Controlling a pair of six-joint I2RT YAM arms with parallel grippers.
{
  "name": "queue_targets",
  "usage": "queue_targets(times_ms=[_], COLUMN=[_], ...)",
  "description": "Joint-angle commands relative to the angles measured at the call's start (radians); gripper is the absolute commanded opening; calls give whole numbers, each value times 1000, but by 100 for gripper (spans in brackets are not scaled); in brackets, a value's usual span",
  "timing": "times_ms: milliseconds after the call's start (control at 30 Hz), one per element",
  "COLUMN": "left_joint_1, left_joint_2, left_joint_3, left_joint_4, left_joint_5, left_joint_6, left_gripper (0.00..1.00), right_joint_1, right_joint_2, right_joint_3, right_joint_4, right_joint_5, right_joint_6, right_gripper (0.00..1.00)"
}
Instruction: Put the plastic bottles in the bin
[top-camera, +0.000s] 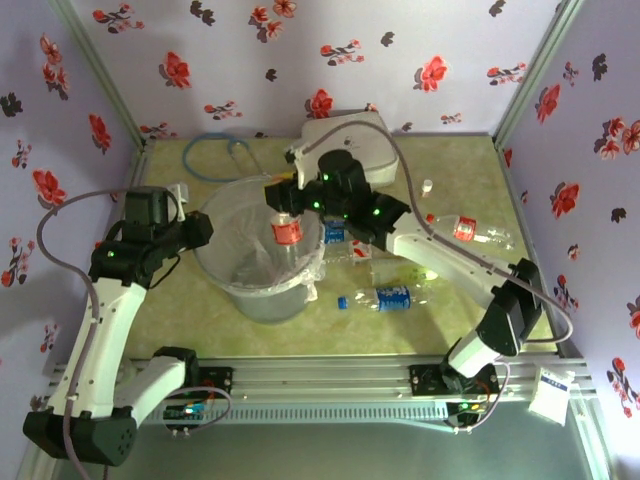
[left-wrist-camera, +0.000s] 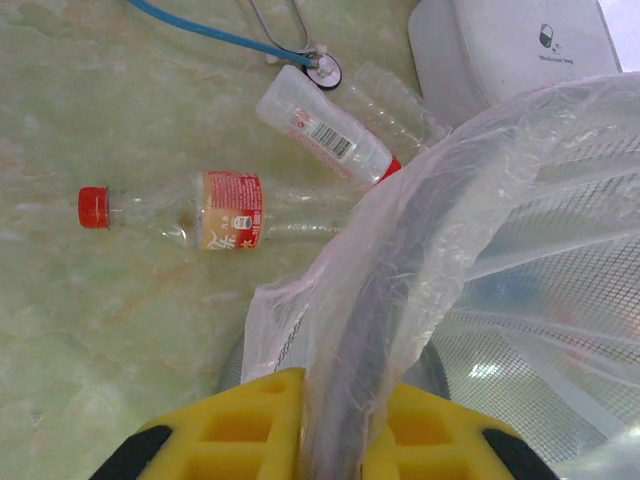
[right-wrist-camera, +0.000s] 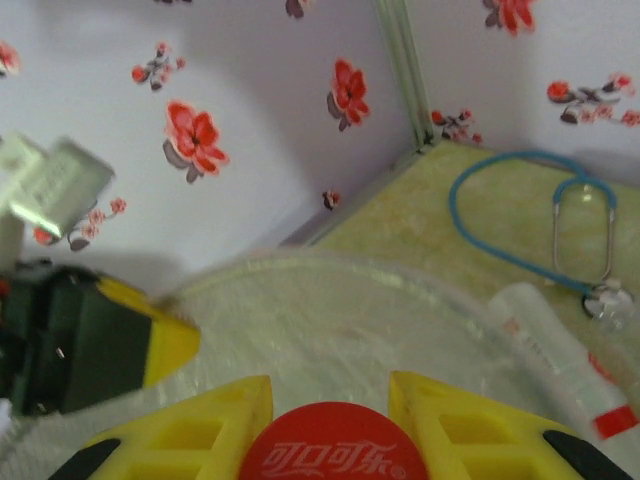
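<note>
The bin (top-camera: 240, 285) is a round grey bucket lined with a crinkly clear bag. My left gripper (top-camera: 205, 228) (left-wrist-camera: 345, 388) is shut on its left rim (left-wrist-camera: 400, 250), bag and wall pinched between the yellow fingers. My right gripper (top-camera: 283, 200) (right-wrist-camera: 330, 388) is shut on a red-labelled plastic bottle (top-camera: 287, 232), which hangs over the bin's open mouth. Its red top (right-wrist-camera: 335, 450) shows between the fingers. Other bottles lie on the table: a blue-labelled one (top-camera: 390, 297), a red-labelled one (top-camera: 468, 230), one against the bin (top-camera: 335, 235), and a red-capped one (left-wrist-camera: 200, 215).
A white rounded-square box (top-camera: 345, 140) (left-wrist-camera: 510, 50) stands behind the bin. A blue stethoscope (top-camera: 215, 155) (left-wrist-camera: 300, 50) (right-wrist-camera: 530, 220) lies at the back left. A white-labelled tube (left-wrist-camera: 320, 125) (right-wrist-camera: 560, 360) and a crushed clear bottle (left-wrist-camera: 395, 105) lie beside it. Flowered walls close three sides.
</note>
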Motion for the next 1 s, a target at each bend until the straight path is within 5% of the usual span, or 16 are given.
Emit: queue_targets(times_ms=[0, 267, 467, 567, 700, 967], left_joint_1=[-4, -4, -6, -6, -8, -13], left_joint_2=[18, 17, 14, 14, 26, 1], left_joint_3=[-19, -10, -4, -2, -11, -28], left_joint_4=[45, 54, 63, 67, 83, 82], left_joint_5=[-11, -18, -18, -18, -18, -21], left_joint_6=[-39, -42, -40, -26, -13, -12], left_gripper=[11, 9, 7, 6, 3, 0], right_joint_1=[20, 20, -60, -229, -574, -1020], right_joint_2=[-58, -121, -277, -391, -511, -508], right_joint_3=[-73, -49, -75, -135, -260, -493], right_joint_4=[154, 69, -101, -244, -432, -363], right_joint_5=[19, 107, 348, 447, 409, 290], right_joint_6=[1, -59, -30, 124, 366, 554], right_gripper=[36, 65, 79, 81, 83, 99])
